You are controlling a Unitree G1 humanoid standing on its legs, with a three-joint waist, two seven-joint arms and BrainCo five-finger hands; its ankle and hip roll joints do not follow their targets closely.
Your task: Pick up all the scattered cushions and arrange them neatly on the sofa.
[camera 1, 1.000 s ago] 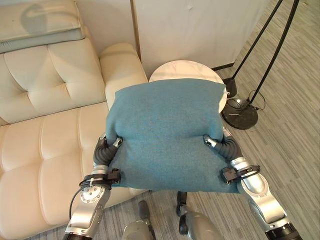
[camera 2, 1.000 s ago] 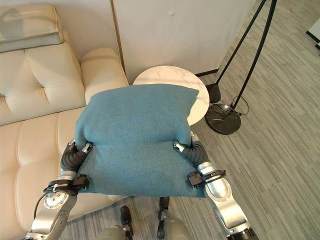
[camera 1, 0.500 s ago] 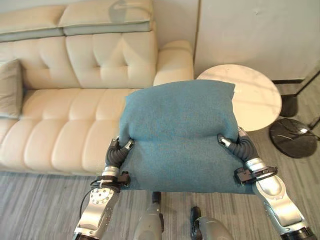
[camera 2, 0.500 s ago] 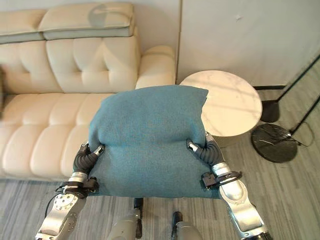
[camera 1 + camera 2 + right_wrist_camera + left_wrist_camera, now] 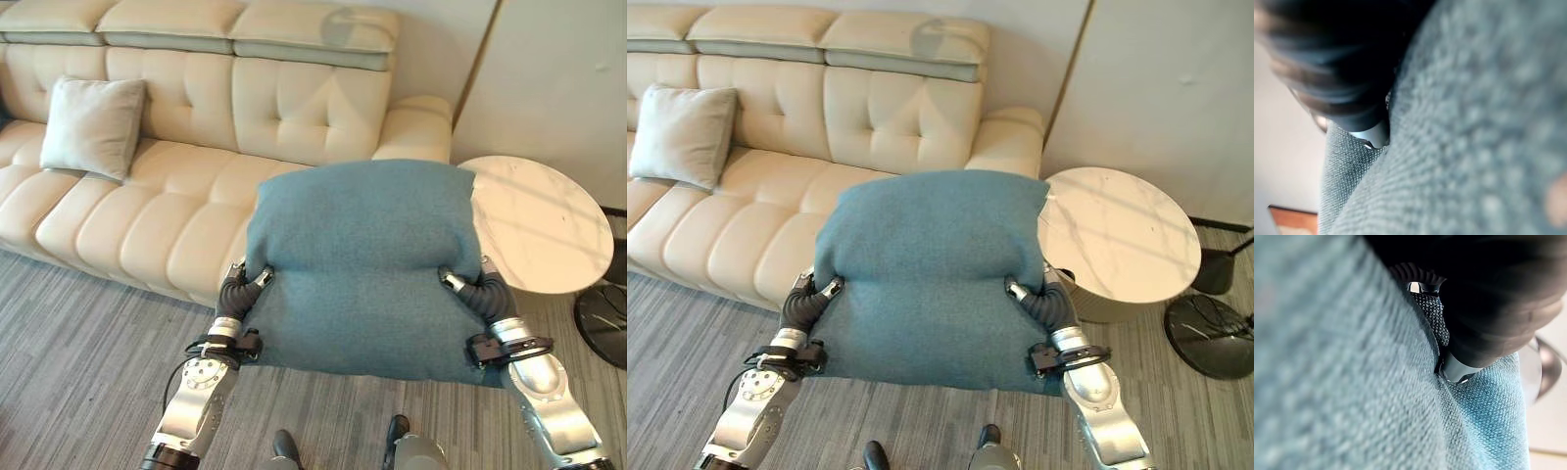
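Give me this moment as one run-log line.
left hand: gripping teal cushion | right hand: gripping same cushion | cushion: held above floor, facing cream sofa | beige cushion: on sofa

The sofa (image 5: 196,211) seat lies bare ahead; a grey cushion (image 5: 95,125) leans far left, and the round tabletop (image 5: 544,225) crowds the sofa's right arm

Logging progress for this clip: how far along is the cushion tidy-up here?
Done: one pale grey cushion already leans against the back of the sofa. In hand: the left hand and right hand pinch the teal cushion, held in the air in front of the sofa. Left: setting it on the seat.
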